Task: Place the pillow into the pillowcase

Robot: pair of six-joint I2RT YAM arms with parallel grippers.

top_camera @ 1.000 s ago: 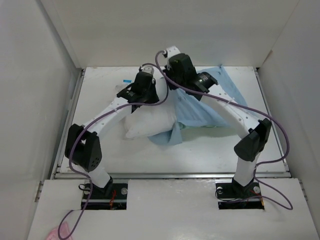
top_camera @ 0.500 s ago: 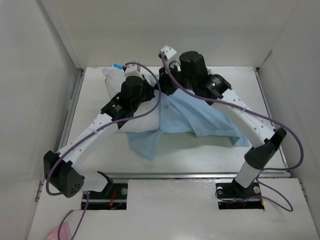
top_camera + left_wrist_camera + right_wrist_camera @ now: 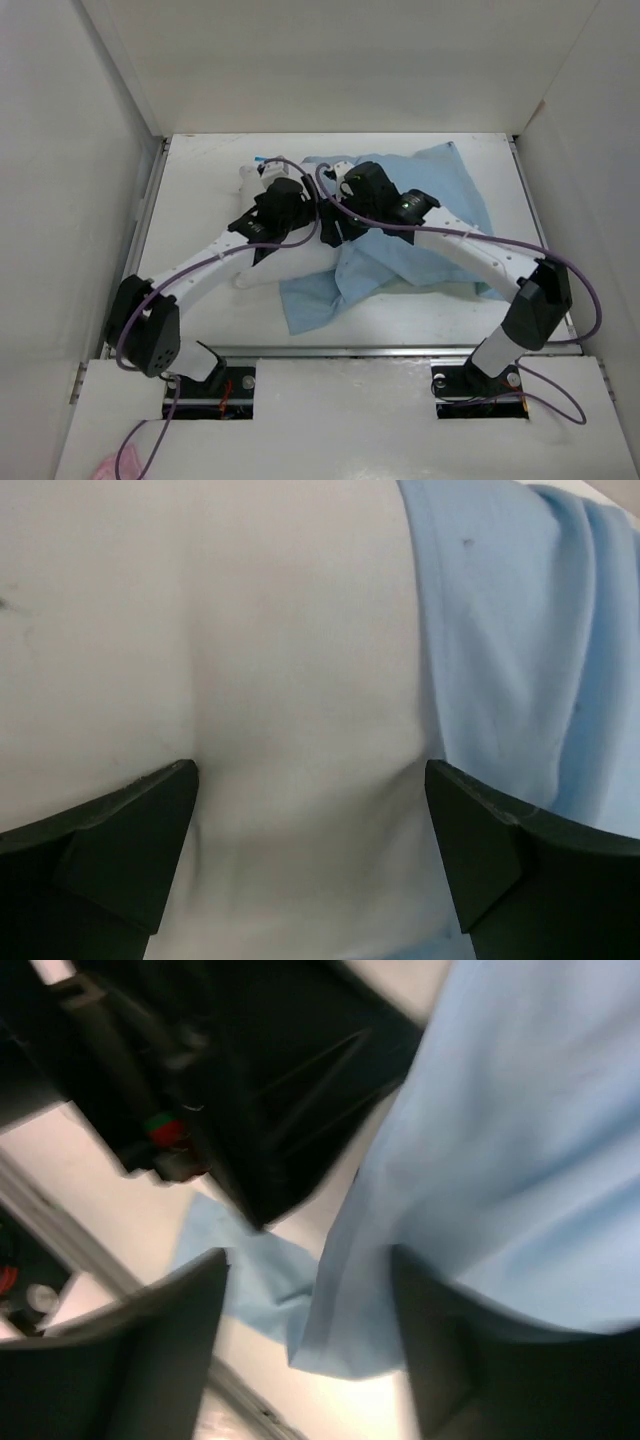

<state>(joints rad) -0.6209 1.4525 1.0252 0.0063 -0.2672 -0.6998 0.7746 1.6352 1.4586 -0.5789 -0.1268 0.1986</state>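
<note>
White counter (image 3: 195, 205) beneath everything. Across it, a rumpled light blue pillowcase (image 3: 445, 190): spreads from under the right fingers (image 3: 150, 1350) out to their right and beyond, and drops one flap toward the near edge. In the right wrist view, hangs as a blurred blue sheet between those fingers, lying against the right-hand one. Right fingers apart, bare counter showing in the gap, no cloth pinched.

Next, a plump white pillow (image 3: 300, 660): lies directly under the left fingers (image 3: 120, 845) and fills the whole gap between them, with the pillowcase edge over its right side, just by the right-hand fingertip. Cannot tell whether that end sits inside the cloth. Left fingers spread wide, tips pressed into the white fabric, creased at both.

Last, a small blue tag (image 3: 261, 158) at the pillow's far edge, beyond the left fingers.
</note>
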